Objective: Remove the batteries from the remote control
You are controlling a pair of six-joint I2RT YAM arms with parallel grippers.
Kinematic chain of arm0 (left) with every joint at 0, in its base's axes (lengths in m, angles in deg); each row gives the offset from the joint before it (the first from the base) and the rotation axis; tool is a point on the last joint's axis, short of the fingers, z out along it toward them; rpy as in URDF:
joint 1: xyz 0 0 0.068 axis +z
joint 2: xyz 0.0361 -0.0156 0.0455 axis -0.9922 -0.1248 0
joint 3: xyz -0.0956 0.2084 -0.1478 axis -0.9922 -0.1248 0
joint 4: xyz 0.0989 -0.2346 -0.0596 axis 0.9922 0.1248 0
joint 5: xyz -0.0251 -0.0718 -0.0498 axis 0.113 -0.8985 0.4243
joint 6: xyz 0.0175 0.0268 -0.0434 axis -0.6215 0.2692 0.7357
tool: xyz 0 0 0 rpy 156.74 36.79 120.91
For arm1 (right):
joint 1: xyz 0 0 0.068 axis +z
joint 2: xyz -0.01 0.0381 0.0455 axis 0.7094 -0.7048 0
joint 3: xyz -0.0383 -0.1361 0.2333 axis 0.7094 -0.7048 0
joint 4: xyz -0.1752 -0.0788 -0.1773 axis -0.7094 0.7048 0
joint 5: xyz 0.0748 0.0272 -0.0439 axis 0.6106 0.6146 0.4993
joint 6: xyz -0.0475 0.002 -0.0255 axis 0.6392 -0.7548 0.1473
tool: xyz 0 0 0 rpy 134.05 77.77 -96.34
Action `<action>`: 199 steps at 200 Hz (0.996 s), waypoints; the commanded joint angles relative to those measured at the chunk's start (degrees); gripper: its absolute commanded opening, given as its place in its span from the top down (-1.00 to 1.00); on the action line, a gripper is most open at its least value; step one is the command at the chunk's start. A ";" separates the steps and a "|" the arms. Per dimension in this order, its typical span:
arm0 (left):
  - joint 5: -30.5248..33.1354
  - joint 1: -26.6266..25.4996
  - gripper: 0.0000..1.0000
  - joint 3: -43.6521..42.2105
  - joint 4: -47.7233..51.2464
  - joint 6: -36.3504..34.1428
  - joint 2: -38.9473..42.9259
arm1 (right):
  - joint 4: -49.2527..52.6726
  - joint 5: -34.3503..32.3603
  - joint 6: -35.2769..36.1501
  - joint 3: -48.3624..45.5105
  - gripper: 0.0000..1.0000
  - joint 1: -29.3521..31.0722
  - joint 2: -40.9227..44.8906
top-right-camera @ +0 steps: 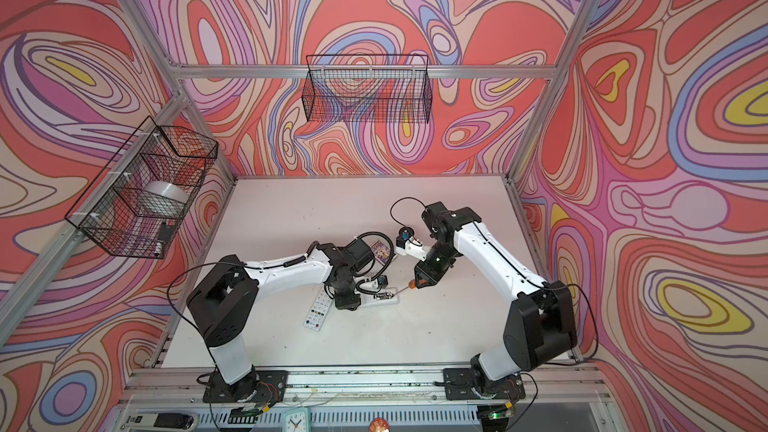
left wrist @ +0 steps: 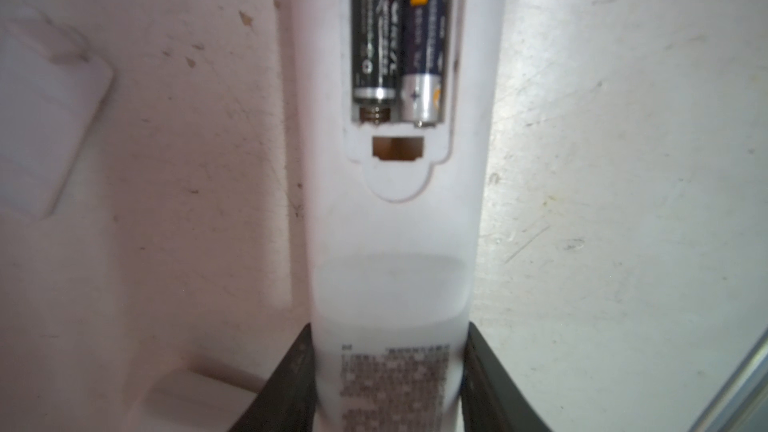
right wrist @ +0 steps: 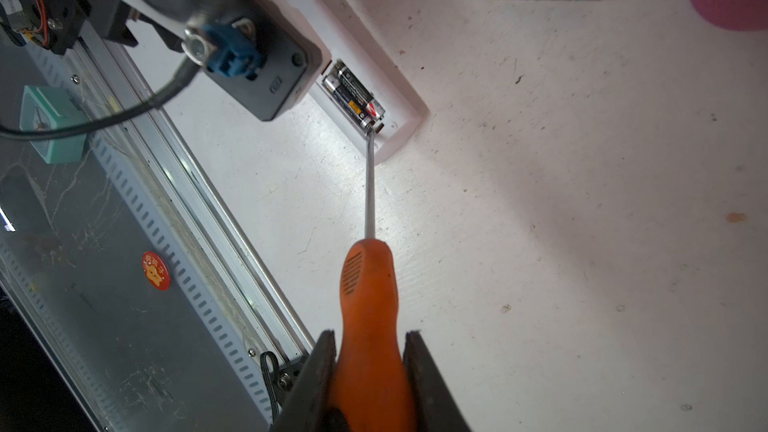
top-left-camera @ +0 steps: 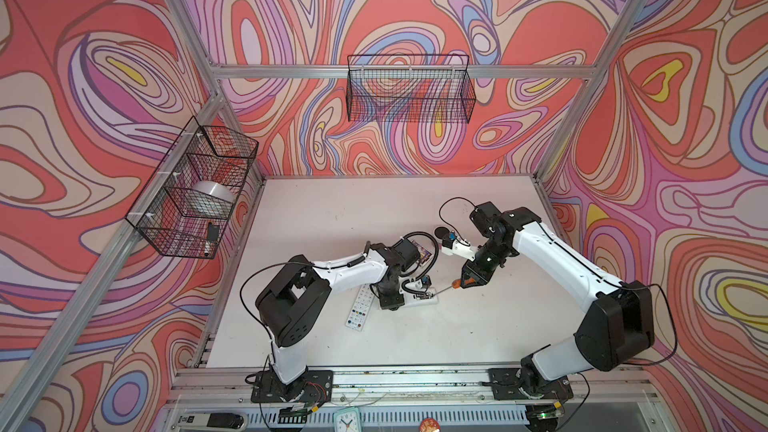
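Note:
A white remote control [left wrist: 395,243] lies back-up on the table, and my left gripper [left wrist: 388,332] is shut on its end. Its battery bay is open and holds two batteries [left wrist: 374,35] side by side; they also show in the right wrist view as batteries [right wrist: 353,95]. My right gripper [right wrist: 370,336] is shut on the orange handle of a screwdriver [right wrist: 368,284]. The thin metal shaft reaches to the remote control [right wrist: 399,118], and its tip touches the end of the batteries. In both top views the two grippers meet at mid-table around the remote control [top-left-camera: 424,299] [top-right-camera: 384,297].
A second remote [top-left-camera: 358,311] lies button-side up, left of my left gripper. A colourful card box [top-left-camera: 424,255] and a dark round object [top-left-camera: 440,232] sit behind. A flat white piece [left wrist: 50,118] lies beside the held remote. Wire baskets [top-left-camera: 409,89] hang on the walls.

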 commanded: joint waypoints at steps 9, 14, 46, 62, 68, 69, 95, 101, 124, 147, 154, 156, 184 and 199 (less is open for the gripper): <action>-0.14 -0.55 0.79 0.89 1.42 0.36 -0.99 | -1.52 0.68 -0.70 -0.99 1.00 0.35 -1.46; -0.16 -0.63 0.79 0.96 1.42 0.45 -1.12 | -1.74 0.68 -0.78 -1.10 1.00 0.36 -1.43; -0.04 -0.65 0.79 1.33 1.69 0.64 -1.15 | -2.82 0.98 -1.20 -2.08 1.00 0.29 -1.64; -0.13 -0.77 0.79 1.26 1.61 0.90 -1.05 | -3.45 2.17 -1.48 -2.49 1.00 0.30 -1.53; -0.18 -0.86 0.79 1.17 1.60 0.99 -1.12 | -3.72 2.83 -1.64 -2.61 1.00 0.28 -1.50; -0.18 -0.88 0.79 1.16 1.60 1.03 -1.13 | -3.78 2.89 -1.61 -2.65 1.00 0.28 -1.46; -0.32 -0.99 0.79 0.60 1.56 1.42 -0.97 | -4.51 3.65 -2.71 -3.40 1.00 0.13 -1.48; -0.27 -1.00 0.79 0.48 1.56 1.44 -0.97 | -4.54 3.83 -2.85 -3.53 1.00 0.05 -1.45; -0.09 -1.09 0.79 -0.07 1.25 1.60 -0.73 | -4.97 5.10 -3.76 -3.91 1.00 -0.58 -1.49; 0.43 -1.08 0.79 -0.59 0.83 1.60 -0.43 | -5.07 5.86 -4.95 -3.80 1.00 -1.79 -1.78; 0.46 -1.09 0.80 -0.68 0.83 1.52 -0.41 | -4.99 6.16 -5.08 -3.66 1.00 -2.17 -1.92; 0.44 -1.10 0.79 -0.75 0.81 1.52 -0.42 | -4.98 6.20 -5.22 -3.60 1.00 -2.29 -1.94; 0.61 -1.08 0.80 -0.90 0.77 1.43 -0.34 | -4.67 5.55 -5.36 -3.05 1.00 -2.80 -2.29; 0.42 -1.09 0.80 -1.09 0.47 1.34 -0.24 | -5.08 7.53 -4.29 -3.05 1.00 -2.80 -2.00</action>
